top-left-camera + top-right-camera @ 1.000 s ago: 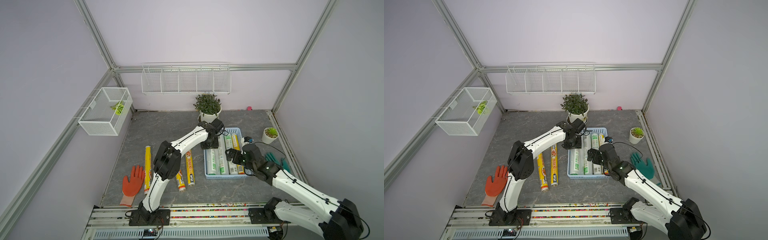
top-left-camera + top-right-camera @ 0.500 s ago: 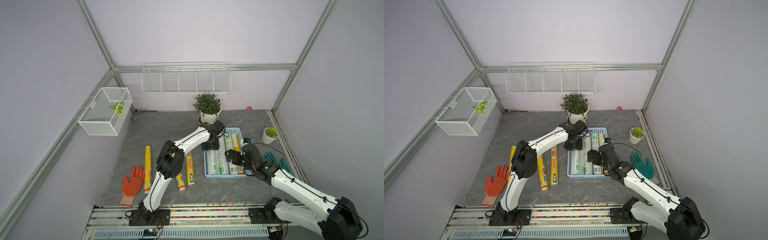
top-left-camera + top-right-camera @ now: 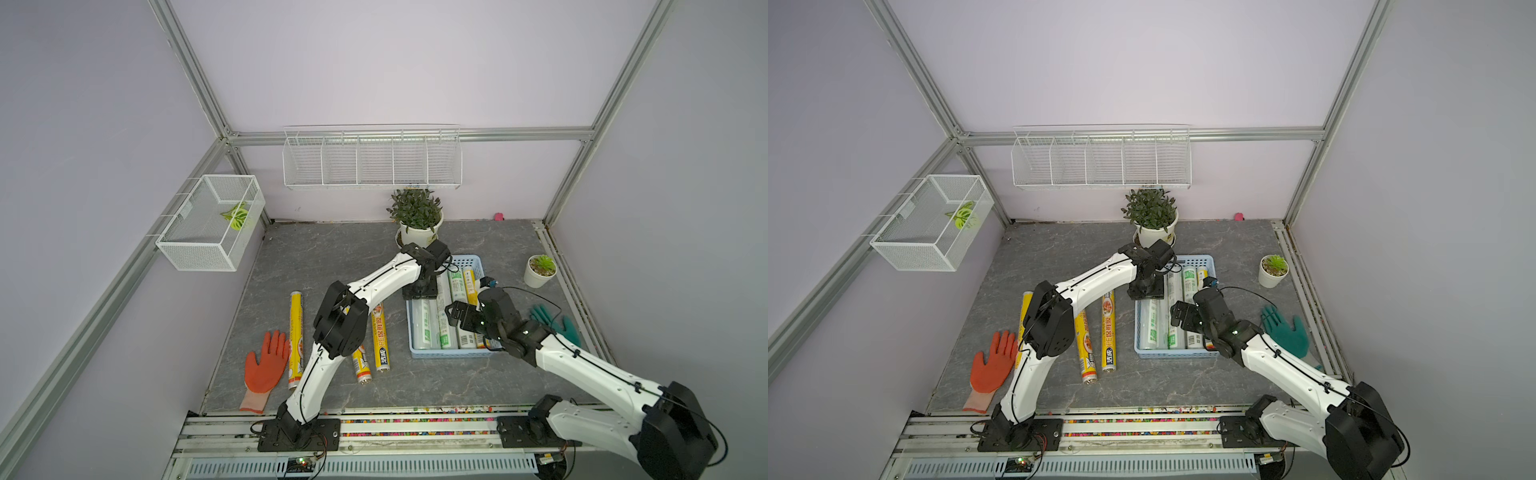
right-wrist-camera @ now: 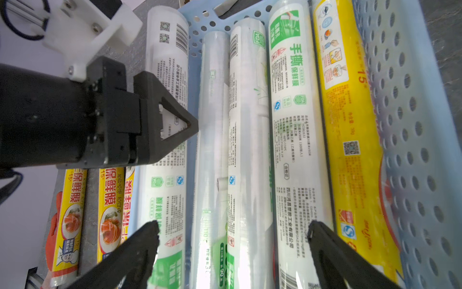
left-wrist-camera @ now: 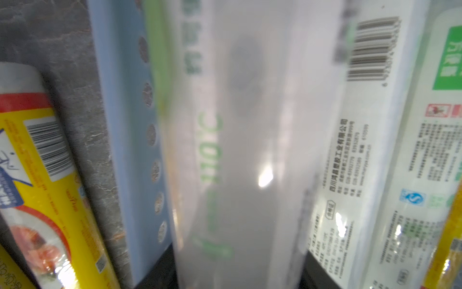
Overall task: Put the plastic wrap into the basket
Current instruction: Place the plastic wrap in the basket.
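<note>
The left pincer (image 3: 420, 289) straddles a white plastic wrap roll (image 5: 237, 150) just inside the basket's (image 3: 451, 355) left wall (gripped or loose, I cannot tell). The right pincer (image 4: 232, 232) hangs spread wide over four more rolls (image 4: 287, 125) lying there.

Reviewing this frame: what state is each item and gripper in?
basket: on the table, several rolls lying lengthwise inside.
yellow rolls: three lying on the table, outside the basket.
left gripper: down in the basket, jaws around a clear roll; grip unclear.
right gripper: open, empty, above the basket.
orange glove: flat on the table.
green glove: flat beside the basket.
</note>
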### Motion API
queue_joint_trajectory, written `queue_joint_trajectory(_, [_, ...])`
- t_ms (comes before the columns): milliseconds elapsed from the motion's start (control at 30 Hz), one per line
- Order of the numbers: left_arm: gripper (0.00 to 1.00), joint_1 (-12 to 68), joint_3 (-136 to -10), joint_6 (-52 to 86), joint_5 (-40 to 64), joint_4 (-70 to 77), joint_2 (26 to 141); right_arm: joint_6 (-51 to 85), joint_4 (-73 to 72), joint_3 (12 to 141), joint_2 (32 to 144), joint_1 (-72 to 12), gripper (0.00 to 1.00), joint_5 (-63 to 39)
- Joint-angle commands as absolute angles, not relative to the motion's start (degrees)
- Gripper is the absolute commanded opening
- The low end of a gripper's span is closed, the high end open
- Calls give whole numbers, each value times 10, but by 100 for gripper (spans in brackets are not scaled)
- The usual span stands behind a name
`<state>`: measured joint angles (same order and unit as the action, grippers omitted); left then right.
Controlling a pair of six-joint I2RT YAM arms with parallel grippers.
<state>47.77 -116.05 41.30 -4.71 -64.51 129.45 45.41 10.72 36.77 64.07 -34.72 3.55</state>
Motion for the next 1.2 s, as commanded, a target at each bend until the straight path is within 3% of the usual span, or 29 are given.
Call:
queue_joint_trajectory(0, [58,476,-1180,405,-72,-673,1287,456,93,374,645,-344,98,30])
queue_joint_trajectory(667, [63,479,-1156,402,-86,-674,1224,455,83,397,675,-343,98,-16])
queue_joint_trajectory(900, [63,478,-1067,409,-123,-605,1136,452,75,407,672,-343,98,-38])
queue_joint_trajectory(1167, [70,457,-910,419,-153,-497,1000,438,50,431,692,-352,98,-97])
